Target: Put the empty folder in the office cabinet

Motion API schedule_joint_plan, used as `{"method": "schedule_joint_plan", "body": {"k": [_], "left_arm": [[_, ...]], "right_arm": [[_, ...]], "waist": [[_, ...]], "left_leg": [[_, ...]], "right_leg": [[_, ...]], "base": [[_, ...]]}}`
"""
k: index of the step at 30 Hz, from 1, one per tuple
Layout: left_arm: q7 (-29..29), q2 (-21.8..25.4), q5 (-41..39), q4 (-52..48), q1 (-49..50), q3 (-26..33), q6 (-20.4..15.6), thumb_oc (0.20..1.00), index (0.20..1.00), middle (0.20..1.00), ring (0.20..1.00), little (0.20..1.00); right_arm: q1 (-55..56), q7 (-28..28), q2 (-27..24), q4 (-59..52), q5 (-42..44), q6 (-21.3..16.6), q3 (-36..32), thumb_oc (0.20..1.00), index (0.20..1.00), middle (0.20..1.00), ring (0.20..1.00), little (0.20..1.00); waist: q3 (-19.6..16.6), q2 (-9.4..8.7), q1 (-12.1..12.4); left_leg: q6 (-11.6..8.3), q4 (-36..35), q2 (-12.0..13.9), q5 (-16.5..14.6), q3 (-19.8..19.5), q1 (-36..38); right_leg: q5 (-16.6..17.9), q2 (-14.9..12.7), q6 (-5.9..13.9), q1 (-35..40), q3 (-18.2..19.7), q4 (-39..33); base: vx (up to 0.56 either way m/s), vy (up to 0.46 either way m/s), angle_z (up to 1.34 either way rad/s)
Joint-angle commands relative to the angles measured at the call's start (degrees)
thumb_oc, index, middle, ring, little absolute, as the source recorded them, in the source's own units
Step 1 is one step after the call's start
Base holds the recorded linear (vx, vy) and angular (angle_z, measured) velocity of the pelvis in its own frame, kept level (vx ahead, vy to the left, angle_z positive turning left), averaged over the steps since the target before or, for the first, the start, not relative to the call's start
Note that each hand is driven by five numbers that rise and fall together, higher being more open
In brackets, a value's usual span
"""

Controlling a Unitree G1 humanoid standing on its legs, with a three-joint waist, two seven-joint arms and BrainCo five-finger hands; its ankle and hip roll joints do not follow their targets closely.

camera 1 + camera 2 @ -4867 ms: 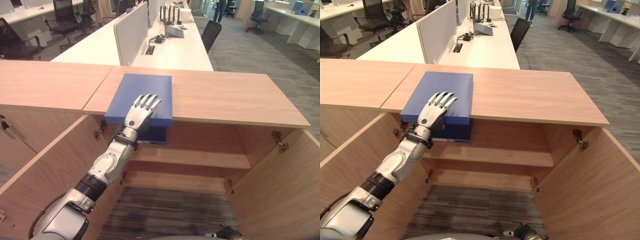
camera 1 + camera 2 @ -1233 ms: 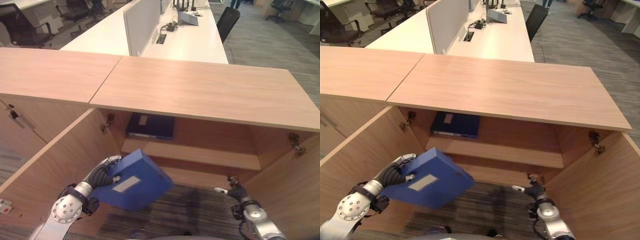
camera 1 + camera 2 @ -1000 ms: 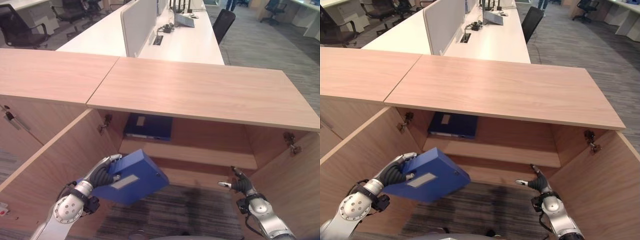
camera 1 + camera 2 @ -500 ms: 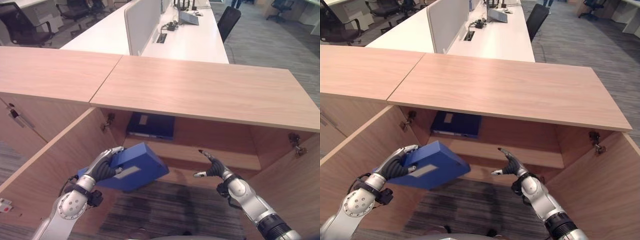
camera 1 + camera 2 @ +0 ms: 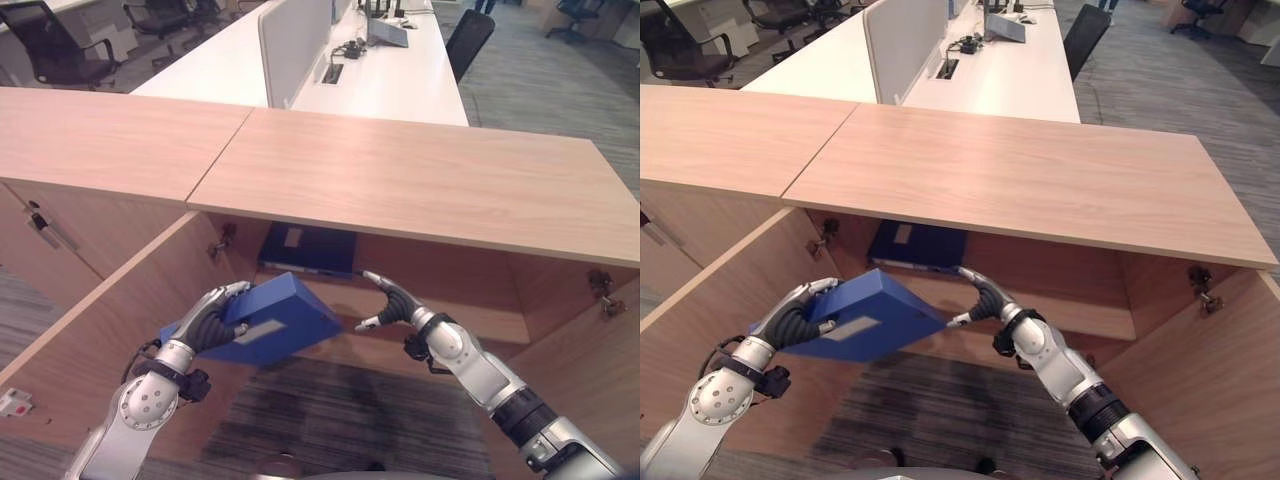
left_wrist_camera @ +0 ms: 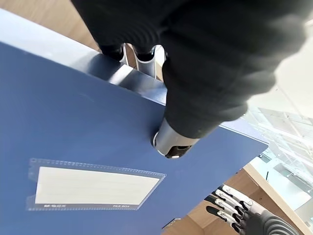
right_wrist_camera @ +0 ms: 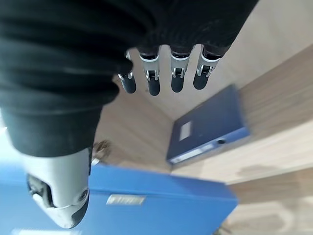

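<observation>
Now the folder (image 5: 268, 327) is off the cabinet top and in mid-air, tilted, in front of the open cabinet (image 5: 420, 190), so the task looks about half done. The left hand (image 5: 205, 322) has its fingers curled over the folder's near edge with the thumb pressed on the labelled face, as the left wrist view shows. The right hand (image 5: 392, 303) is just beside the folder's far corner, fingers straight and spread, holding nothing; whether it touches the corner I cannot tell. Inside, a second folder (image 5: 308, 249) lies flat at the left end of the upper shelf (image 5: 450, 320), right behind the carried one. The rest of that shelf is bare wood. Both doors stand wide open.

Left to do, as I judge it: steady the folder with the right hand, level it, slide it onto the shelf or on top of the one lying there, then let go and draw both hands out.
</observation>
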Motion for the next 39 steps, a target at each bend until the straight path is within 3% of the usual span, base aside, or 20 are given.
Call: {"method": "schedule_joint_plan", "body": {"k": [1, 12, 22, 32, 33, 34, 35, 39], "left_arm": [[2.5, 1.0, 0.4, -6.3, -2.5, 2.9, -4.7, 0.2, 0.2, 0.2, 0.2, 0.2], [3.2, 0.9, -3.0, -10.3, -5.5, 0.4, -5.9, 0.2, 0.2, 0.2, 0.2, 0.2], [1.4, 4.7, -9.5, -16.0, -10.2, -4.5, -7.7, 0.2, 0.2, 0.2, 0.2, 0.2], [2.5, 7.2, -8.0, -18.6, -14.8, -5.2, -8.8, 0.2, 0.2, 0.2, 0.2, 0.2], [2.7, 7.1, -8.1, -18.7, -15.4, -5.6, -8.9, 0.2, 0.2, 0.2, 0.2, 0.2], [2.8, 7.0, -8.3, -18.7, -16.1, -6.1, -9.0, 0.2, 0.2, 0.2, 0.2, 0.2], [2.8, 6.9, -8.5, -18.6, -16.8, -6.6, -9.0, 0.2, 0.2, 0.2, 0.2, 0.2], [3.1, 6.0, -8.7, -19.0, -18.2, -7.3, -9.0, 0.2, 0.2, 0.2, 0.2, 0.2]], "right_arm": [[-4.9, 0.2, 2.4, -3.5, 2.3, -2.7, 2.6, 1.0, 1.0, 1.0, 1.0, 1.0], [-7.3, 0.9, 6.9, 0.7, 2.9, -2.7, 7.7, 1.0, 1.0, 1.0, 1.0, 1.0], [-11.3, -0.7, 7.4, 3.2, -2.2, -3.6, 10.6, 1.0, 1.0, 1.0, 1.0, 1.0], [-14.7, -0.9, 8.4, 6.1, -7.1, -4.3, 13.6, 1.0, 1.0, 1.0, 1.0, 1.0], [-14.8, -0.7, 8.6, 6.3, -7.1, -4.3, 14.0, 0.865, 0.865, 0.865, 0.865, 0.865], [-15.1, -0.4, 9.0, 6.4, -7.1, -4.2, 14.4, 0.244, 0.244, 0.244, 0.244, 0.244], [-15.3, -0.1, 9.3, 6.8, -7.0, -4.2, 15.0, 0.2, 0.2, 0.2, 0.2, 0.2], [-15.0, 1.9, 10.6, 6.6, -6.2, -4.2, 16.8, 0.2, 0.2, 0.2, 0.2, 0.2]], "waist": [[-1.2, -3.09, 0.1], [-1.2, -3.26, 0.6], [-1.6, -3.28, 0.3], [-1.9, -3.26, 0.5], [-1.9, -3.25, 0.4], [-2.0, -3.25, 0.4], [-2.0, -3.27, 0.4], [-2.0, -3.47, 0.3]], "left_leg": [[-0.22, 7.2, 0.4, -4.5, -1.4, -3.8], [-0.18, 7.1, 0.4, -4.4, -1.6, -3.9], [-0.1, 7.0, 0.3, -4.5, -1.5, -3.7], [-0.19, 7.0, 0.2, -4.6, -1.6, -3.8], [-0.18, 7.0, 0.2, -4.5, -1.6, -3.8], [-0.17, 7.0, 0.2, -4.5, -1.7, -3.8], [-0.17, 7.0, 0.1, -4.5, -1.7, -3.7], [-0.18, 6.9, 0.1, -4.6, -1.6, -3.7]], "right_leg": [[-4.0, -0.8, 1.6, 1.6, 0.8, 0.1], [-4.0, -0.9, 1.62, 1.6, 0.5, 0.1], [-4.0, -0.8, 1.76, 1.6, 0.9, 0.1], [-4.2, -0.7, 1.75, 1.7, 1.0, 0.1], [-4.1, -0.8, 1.76, 1.7, 1.1, 0.1], [-4.2, -0.8, 1.76, 1.7, 1.1, 0.1], [-4.1, -0.8, 1.79, 1.7, 1.1, 0.1], [-4.2, -0.8, 1.81, 1.7, 1.2, 0.1]], "base": [[0.0, 0.0, 0.0], [0.0, 0.0, 0.0], [0.0, 0.0, 0.0], [0.0, 0.0, 0.0], [0.0, 0.0, 0.0], [0.0, 0.0, 0.0], [0.0, 0.0, 0.0], [0.0, 0.0, 0.0]]}}
